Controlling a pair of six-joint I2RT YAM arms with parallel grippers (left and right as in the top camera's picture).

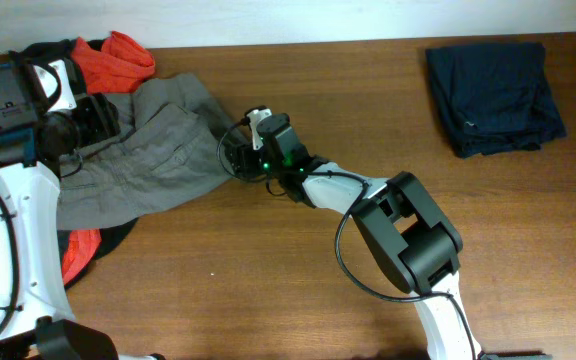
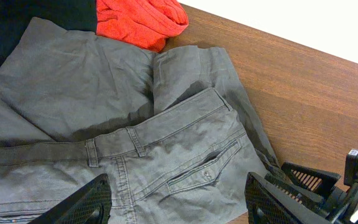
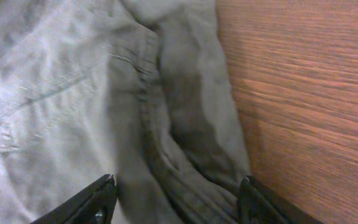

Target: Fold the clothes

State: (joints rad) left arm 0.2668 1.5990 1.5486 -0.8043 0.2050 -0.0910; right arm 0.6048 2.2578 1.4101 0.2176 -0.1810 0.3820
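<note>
The grey-olive shorts (image 1: 158, 155) lie crumpled at the left of the table, waistband and a welt pocket (image 2: 197, 171) showing in the left wrist view. My left gripper (image 2: 179, 202) is open, hovering over the shorts' back near the pocket. My right gripper (image 3: 176, 202) is open low at the shorts' right edge, its fingers either side of a thick folded hem (image 3: 173, 149). In the overhead view the right gripper (image 1: 236, 155) sits at the fabric's right border.
A red top (image 1: 116, 55) lies at the back left, more red and black fabric (image 1: 83, 250) under the shorts. A dark navy folded garment (image 1: 493, 85) is at the back right. Bare wood lies between.
</note>
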